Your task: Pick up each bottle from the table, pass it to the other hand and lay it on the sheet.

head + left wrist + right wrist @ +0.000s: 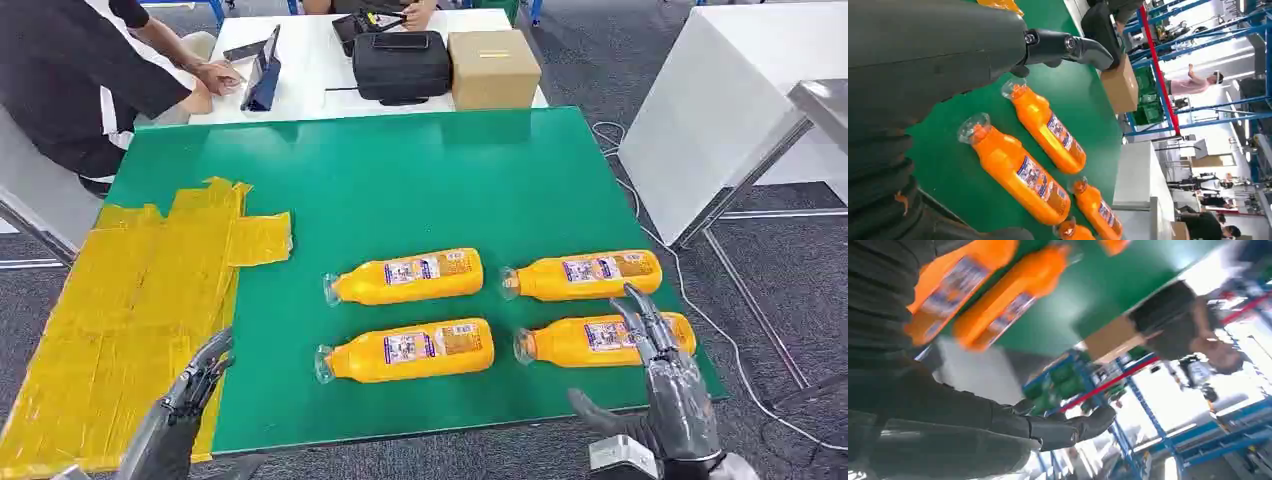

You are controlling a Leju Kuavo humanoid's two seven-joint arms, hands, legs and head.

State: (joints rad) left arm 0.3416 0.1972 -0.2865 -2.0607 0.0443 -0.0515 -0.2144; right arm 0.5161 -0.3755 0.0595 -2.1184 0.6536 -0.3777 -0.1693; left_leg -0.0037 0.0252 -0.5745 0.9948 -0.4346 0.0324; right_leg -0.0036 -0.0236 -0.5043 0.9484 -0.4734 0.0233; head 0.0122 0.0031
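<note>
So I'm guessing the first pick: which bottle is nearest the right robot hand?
The front-right bottle; the right robot hand overlaps its base end, while the other three lie farther away.

No legible text on the bottles' labels [412, 269] (print too small)

Beyond the green counter [400, 180] you saw a white table [310, 60] carrying a black bag [402, 65], a cardboard box [493, 68] just beside it, and a dark tablet [263, 70]. A seated person [70, 70] rested a hand on that table.
</note>
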